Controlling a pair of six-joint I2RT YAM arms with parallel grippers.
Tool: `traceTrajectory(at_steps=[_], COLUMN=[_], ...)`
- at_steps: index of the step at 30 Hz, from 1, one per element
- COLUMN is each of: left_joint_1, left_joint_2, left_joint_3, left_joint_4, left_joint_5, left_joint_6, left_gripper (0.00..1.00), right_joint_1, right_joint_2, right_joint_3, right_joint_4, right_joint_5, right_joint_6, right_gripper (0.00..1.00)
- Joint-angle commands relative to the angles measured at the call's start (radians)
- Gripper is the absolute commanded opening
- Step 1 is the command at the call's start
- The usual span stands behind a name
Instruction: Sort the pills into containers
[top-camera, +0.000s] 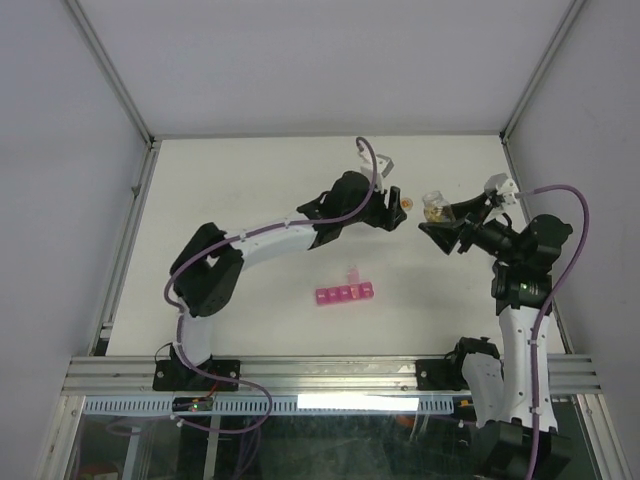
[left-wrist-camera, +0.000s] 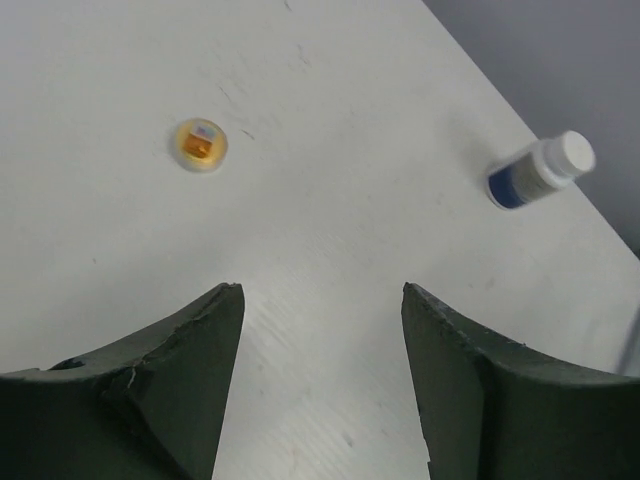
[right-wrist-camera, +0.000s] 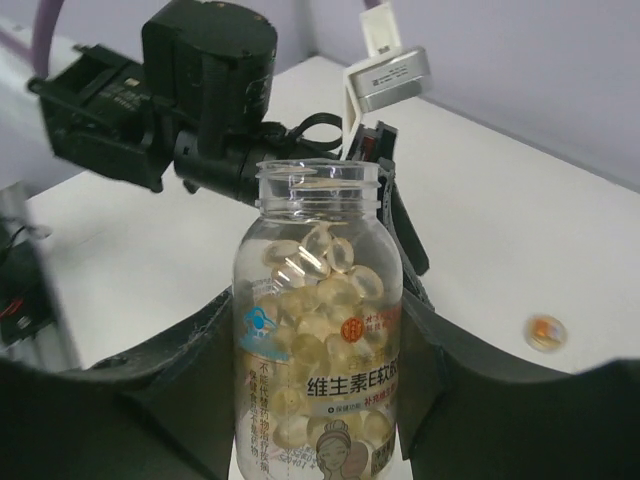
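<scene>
- The left gripper (left-wrist-camera: 320, 295) is open, with nothing in it; an orange cap (left-wrist-camera: 200, 145) and a white bottle (left-wrist-camera: 540, 172) standing upright are ahead
- The right gripper (right-wrist-camera: 316, 320) grips a clear bottle (right-wrist-camera: 318, 380), top off, full of yellow pills (right-wrist-camera: 310, 270); the bottle's bottom is cut off
- The left arm (right-wrist-camera: 200, 90) blocks the view behind it
- Only the top view shows the pink containers (top-camera: 345, 294), mid-table, away from both grippers, one lid up

On the white worktop (top-camera: 250, 180), the left end effector (top-camera: 396, 214) hangs just beside a small round orange cap (top-camera: 405, 203), the right end effector (top-camera: 447, 218) grips a small clear plastic bottle with yellowish contents (top-camera: 434, 208), and a magenta translucent strip of square compartments (top-camera: 345, 294) lies nearer the bases, apart from both.
</scene>
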Motion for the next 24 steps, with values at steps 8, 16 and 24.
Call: traceTrajectory(at_steps=[8, 16, 24], left_joint_1=[0.048, 0.069, 0.074], left_joint_2=[0.576, 0.729, 0.799], left_joint_3=[0.894, 1.055, 1.087], left_joint_4=[-0.515, -0.455, -0.401], left_joint_5=[-0.079, -0.076, -0.053], left_joint_6=[0.140, 0.106, 0.001], left_gripper=[0.74, 0.85, 0.73], right_joint_1=[-0.085, -0.095, -0.107], right_joint_2=[-0.038, -0.033, -0.034], right_joint_3=[0.030, 0.021, 0.014], right_joint_4=[-0.019, -0.002, 0.013], right_joint_5=[0.335, 0.326, 0.311], right_joint_6=[0.092, 0.106, 0.122], right_gripper=[0.00, 0.00, 0.00])
